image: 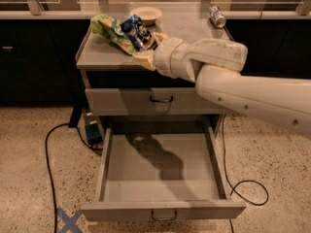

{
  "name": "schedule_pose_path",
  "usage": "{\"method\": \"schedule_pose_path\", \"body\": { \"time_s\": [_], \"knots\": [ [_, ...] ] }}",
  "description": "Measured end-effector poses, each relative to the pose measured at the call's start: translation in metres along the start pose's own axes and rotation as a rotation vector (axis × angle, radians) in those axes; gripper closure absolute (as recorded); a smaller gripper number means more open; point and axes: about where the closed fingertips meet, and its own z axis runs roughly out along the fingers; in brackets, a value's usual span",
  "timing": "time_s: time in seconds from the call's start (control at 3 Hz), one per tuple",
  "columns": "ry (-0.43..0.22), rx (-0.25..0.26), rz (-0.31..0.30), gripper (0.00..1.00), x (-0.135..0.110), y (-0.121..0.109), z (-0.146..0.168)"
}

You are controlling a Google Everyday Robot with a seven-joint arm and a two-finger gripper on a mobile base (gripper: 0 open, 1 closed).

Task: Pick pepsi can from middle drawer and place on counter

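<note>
My gripper [143, 45] is shut on the pepsi can [137, 33], a dark blue can with red and white marks. It holds the can tilted, above the front left part of the grey counter [194, 38], right beside a green chip bag [111, 29]. Whether the can touches the counter I cannot tell. The middle drawer [160, 171] is pulled fully open below and nothing lies in it; only the arm's shadow falls on its floor. My white arm reaches in from the right.
A pale bowl [146, 14] stands at the counter's back. A silver-grey can [217, 17] lies at the back right. The top drawer [160, 101] is closed. Black cables [48, 149] and a small blue box [92, 130] lie on the floor beside the cabinet.
</note>
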Motion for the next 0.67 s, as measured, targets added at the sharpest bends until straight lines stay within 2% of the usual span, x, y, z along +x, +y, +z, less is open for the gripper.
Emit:
{"method": "schedule_pose_path", "body": {
  "time_s": [0.33,0.67],
  "knots": [
    [-0.03,0.088,-0.066,1.0,-0.036,-0.053,0.012],
    [-0.007,0.156,-0.087,1.0,-0.043,-0.099,0.041]
  ]
}}
